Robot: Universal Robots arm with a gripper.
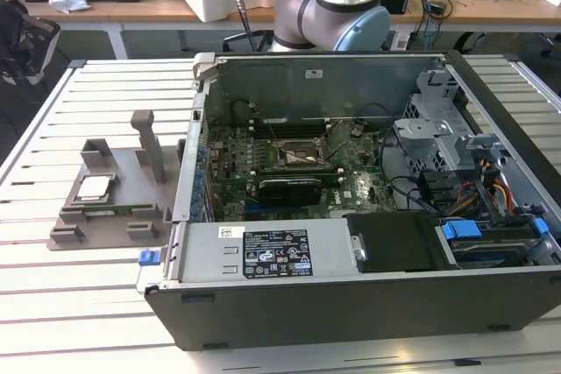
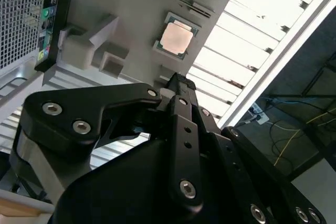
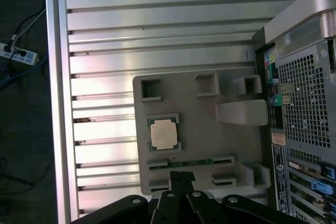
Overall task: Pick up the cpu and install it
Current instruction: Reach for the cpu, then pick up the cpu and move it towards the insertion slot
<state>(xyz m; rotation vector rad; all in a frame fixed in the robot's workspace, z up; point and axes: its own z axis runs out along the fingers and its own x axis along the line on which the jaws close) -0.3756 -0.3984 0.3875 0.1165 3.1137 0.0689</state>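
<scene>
Gripper (image 3: 181,176) fingers met narrowly with nothing between them, well apart from the cpu (image 3: 163,132). The cpu lay flat in a square pocket of the grey holder (image 3: 210,129) on the slatted tabletop (image 3: 157,35), with open room above it. A memory stick (image 3: 184,162) lay in a slot nearby, and the holder's upright post (image 3: 240,113) and the open computer case (image 3: 304,103) stood beside it.

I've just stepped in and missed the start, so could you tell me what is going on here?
A robot arm's claw hangs empty and shut over the grey holder beside the open computer case. The cpu lies in its pocket on the holder, not yet picked up.
</scene>
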